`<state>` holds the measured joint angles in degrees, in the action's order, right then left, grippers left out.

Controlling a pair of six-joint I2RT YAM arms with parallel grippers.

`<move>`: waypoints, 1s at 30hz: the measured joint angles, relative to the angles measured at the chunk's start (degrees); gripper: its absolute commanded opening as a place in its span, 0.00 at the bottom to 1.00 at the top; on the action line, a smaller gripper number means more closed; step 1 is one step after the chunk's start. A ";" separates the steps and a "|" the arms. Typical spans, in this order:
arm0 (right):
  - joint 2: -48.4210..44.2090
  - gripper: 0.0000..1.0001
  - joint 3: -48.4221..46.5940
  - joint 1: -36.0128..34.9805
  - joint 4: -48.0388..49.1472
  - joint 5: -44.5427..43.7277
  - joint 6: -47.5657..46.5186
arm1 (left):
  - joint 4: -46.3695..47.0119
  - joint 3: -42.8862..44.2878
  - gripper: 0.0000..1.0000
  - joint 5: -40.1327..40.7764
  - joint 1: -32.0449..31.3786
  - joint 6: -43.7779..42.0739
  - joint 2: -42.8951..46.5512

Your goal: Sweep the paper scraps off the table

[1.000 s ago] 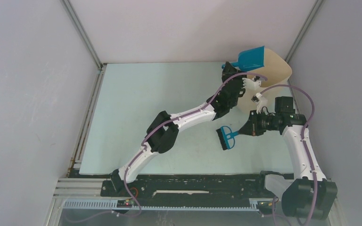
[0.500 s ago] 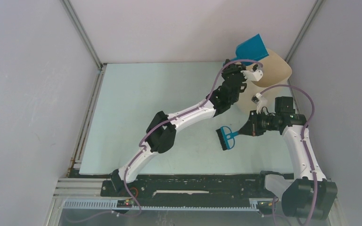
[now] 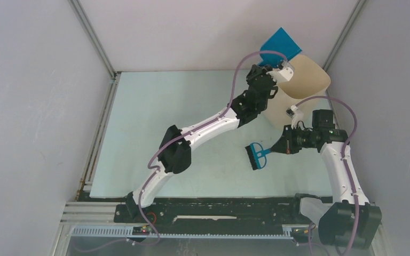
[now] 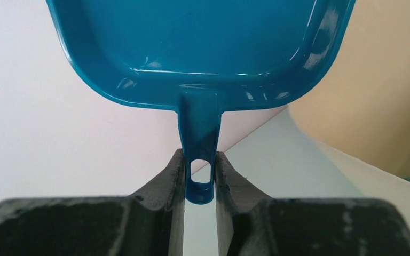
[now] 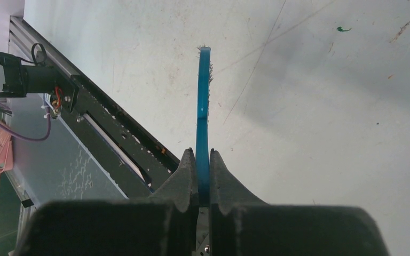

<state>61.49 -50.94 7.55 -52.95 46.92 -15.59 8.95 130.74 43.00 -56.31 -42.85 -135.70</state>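
My left gripper (image 3: 278, 65) is shut on the handle (image 4: 200, 160) of the blue dustpan (image 3: 281, 46). It holds the pan high and tilted above the far rim of the tall beige bin (image 3: 305, 80). In the left wrist view the pan's inside (image 4: 203, 48) shows no scraps. My right gripper (image 3: 274, 150) is shut on the small blue hand brush (image 3: 255, 156), held low over the pale green table (image 3: 155, 117). The right wrist view shows the brush edge-on (image 5: 203, 106). No paper scraps show on the table, only a tiny green fleck (image 5: 343, 29).
The bin stands at the table's far right corner, beige wall also in the left wrist view (image 4: 384, 90). A metal rail (image 3: 99, 138) edges the table on the left. The black base rail (image 5: 112, 138) runs along the near edge. White walls enclose the cell.
My left arm has lifted the dustpan higher and farther back over the bin and turned it. The right arm and brush have not moved.
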 measured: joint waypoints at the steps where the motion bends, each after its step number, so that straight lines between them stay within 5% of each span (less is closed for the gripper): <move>1: 0.00 0.00 0.00 0.00 0.02 0.02 0.00 | -1.33 0.00 0.00 -0.11 0.28 1.64 0.79; 12: 0.00 0.00 0.00 0.48 -0.02 0.26 -0.35 | -14.95 -5.20 0.00 1.01 4.02 14.97 17.55; 20: -1.22 0.00 0.00 1.38 -0.50 0.83 -0.96 | -25.79 -27.69 0.00 -0.87 3.74 30.82 34.84; 30: -2.14 0.00 0.00 1.46 -0.66 1.25 -1.22 | -39.19 -52.17 0.00 -10.12 3.67 50.82 45.64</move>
<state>59.35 -50.94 9.02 -53.60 48.16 -16.82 -30.24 78.56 32.88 -52.64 7.97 -90.06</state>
